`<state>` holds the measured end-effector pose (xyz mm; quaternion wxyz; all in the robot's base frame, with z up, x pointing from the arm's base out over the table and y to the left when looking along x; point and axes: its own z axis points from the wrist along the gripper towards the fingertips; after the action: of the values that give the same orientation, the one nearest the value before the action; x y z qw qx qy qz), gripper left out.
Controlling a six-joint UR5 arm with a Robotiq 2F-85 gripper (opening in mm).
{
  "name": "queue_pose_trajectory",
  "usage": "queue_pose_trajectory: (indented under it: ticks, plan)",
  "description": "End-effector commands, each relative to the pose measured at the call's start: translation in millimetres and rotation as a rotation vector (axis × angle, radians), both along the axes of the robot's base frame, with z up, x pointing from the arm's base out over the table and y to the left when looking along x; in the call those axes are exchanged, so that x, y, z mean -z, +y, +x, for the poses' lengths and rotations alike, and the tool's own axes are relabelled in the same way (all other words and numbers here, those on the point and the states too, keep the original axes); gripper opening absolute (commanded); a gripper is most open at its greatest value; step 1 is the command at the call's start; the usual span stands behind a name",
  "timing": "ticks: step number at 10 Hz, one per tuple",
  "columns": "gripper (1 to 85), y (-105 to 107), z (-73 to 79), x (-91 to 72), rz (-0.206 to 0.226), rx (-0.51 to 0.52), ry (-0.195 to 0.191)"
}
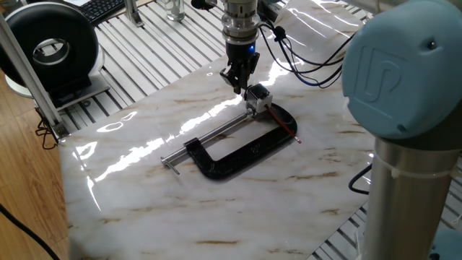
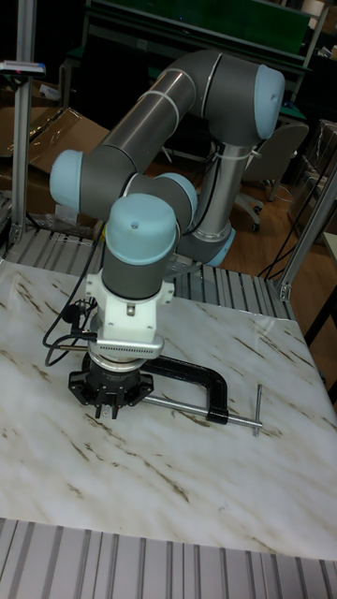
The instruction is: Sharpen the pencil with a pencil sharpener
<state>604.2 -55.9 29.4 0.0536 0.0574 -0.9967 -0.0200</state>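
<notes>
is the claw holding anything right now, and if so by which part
Nothing is held. The claw hangs just above the small silvery pencil sharpener with nothing between its fingers, and the thin red pencil slants from the sharpener over the black C-shaped clamp.
</notes>
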Motion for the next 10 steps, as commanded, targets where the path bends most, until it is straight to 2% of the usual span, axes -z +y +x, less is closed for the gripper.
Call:
queue_pose_trajectory:
  ticks: [1,10]
  plan:
    - [29.3,3.4,-3.9,1.6,0.02,0.005,0.02]
    - [26.3,2.1,-7.3,7.4,0.029,0.02,0.026]
